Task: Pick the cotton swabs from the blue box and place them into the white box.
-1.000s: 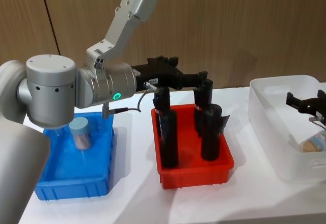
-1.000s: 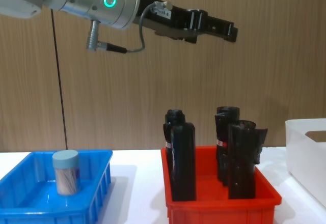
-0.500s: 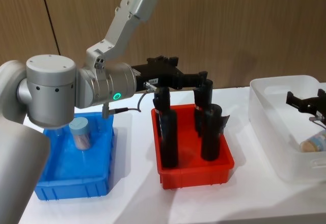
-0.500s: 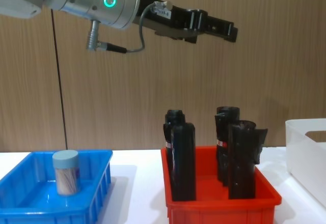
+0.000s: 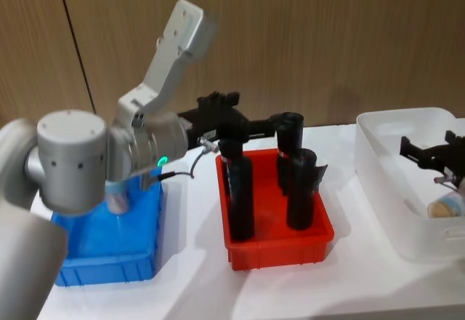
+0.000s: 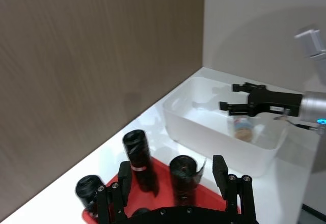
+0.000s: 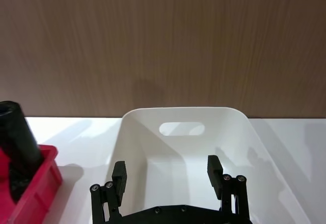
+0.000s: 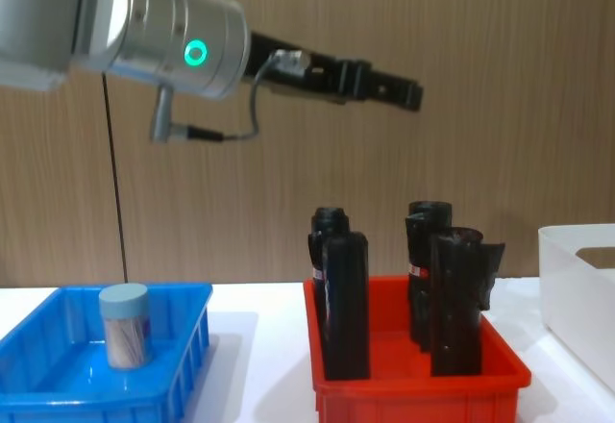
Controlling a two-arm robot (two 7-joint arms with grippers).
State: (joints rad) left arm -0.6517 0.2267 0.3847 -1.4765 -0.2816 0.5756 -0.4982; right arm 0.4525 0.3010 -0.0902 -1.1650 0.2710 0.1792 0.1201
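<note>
Black bottles in red bin beside blue box

Right end effector: black, two fingers spread wide, nothing between them; poised over the white box.
White box: smooth walls, rounded rim, oval handle slot in the far wall; a jar lies inside.
Red bin: beside the box, apart from it, holding a black bottle.
Tabletop: white.
Wall: brown wood grain.
</note>
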